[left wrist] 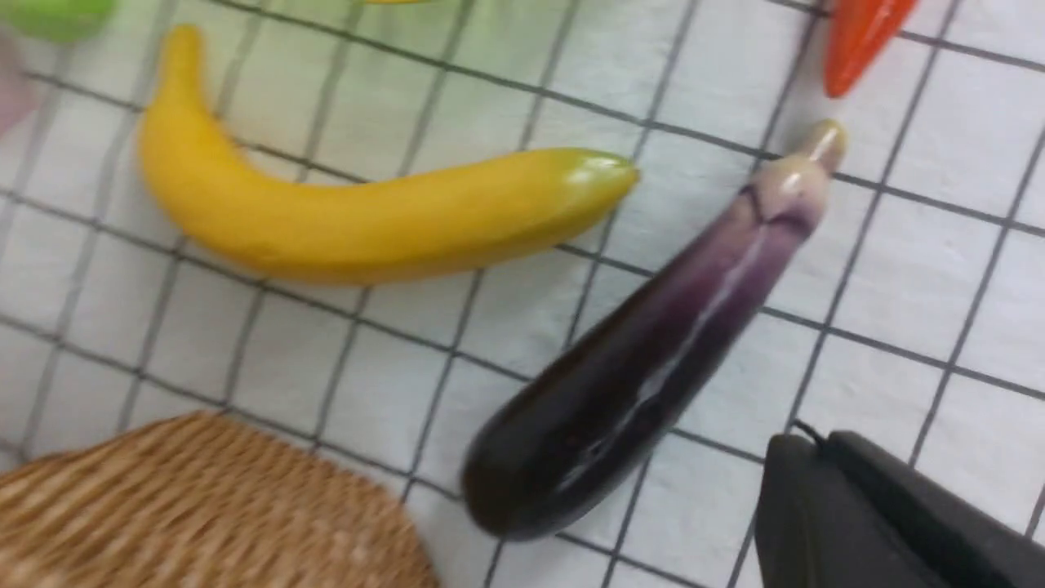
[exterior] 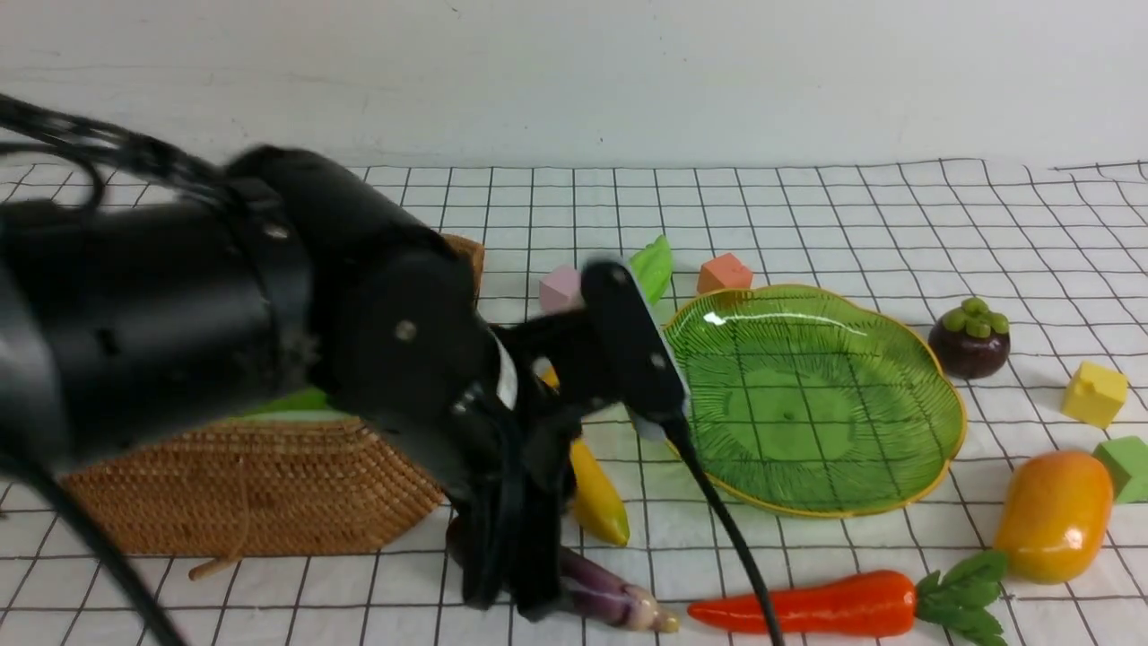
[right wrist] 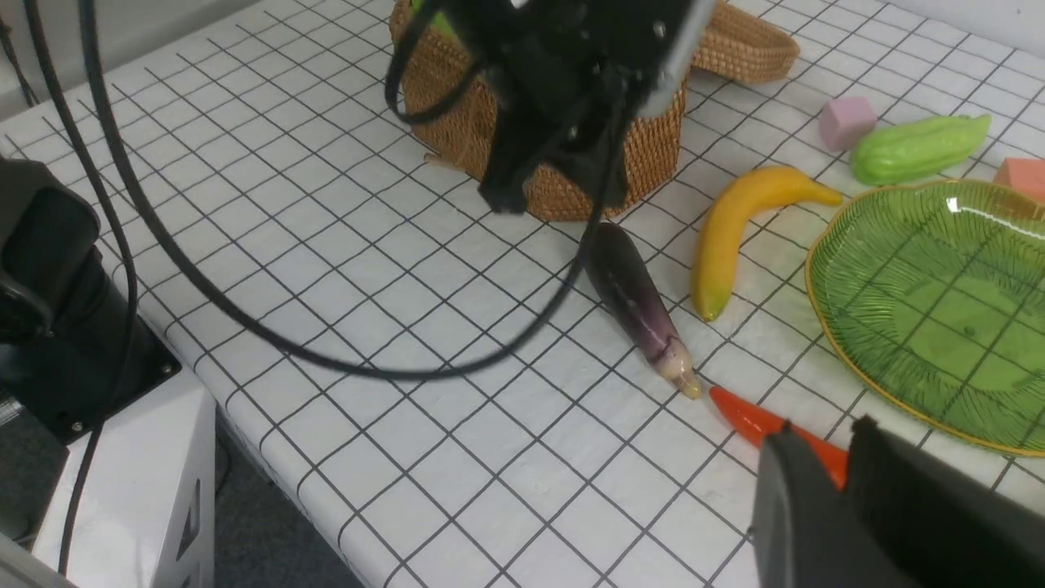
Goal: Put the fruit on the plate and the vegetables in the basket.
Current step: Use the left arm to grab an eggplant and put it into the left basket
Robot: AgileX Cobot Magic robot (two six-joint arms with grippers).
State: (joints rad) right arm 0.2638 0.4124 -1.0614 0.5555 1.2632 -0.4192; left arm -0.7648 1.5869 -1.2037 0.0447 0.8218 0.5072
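My left gripper (exterior: pixel 520 599) (left wrist: pixel 816 443) hangs shut and empty well above the cloth, beside the dark end of the purple eggplant (exterior: pixel 619 603) (left wrist: pixel 645 367) and in front of the wicker basket (exterior: pixel 242 489). The banana (exterior: pixel 599 498) (left wrist: pixel 367 216) lies between the basket and the green plate (exterior: pixel 906 359), which has nothing on it. The carrot (exterior: pixel 807 606) lies at the front, the mango (exterior: pixel 1054 516) and mangosteen (exterior: pixel 969 339) to the right, and the green gourd (exterior: pixel 653 266) behind the plate. My right gripper (right wrist: pixel 820 441) is held high, out of the front view, narrowly open and empty.
Small cubes lie around the plate: pink (exterior: pixel 560 287), orange (exterior: pixel 724 272), yellow (exterior: pixel 1094 393) and green (exterior: pixel 1126 467). A shallow woven lid (right wrist: pixel 747 51) sits behind the basket. The left arm's cable (exterior: pixel 717 520) trails across the front of the plate.
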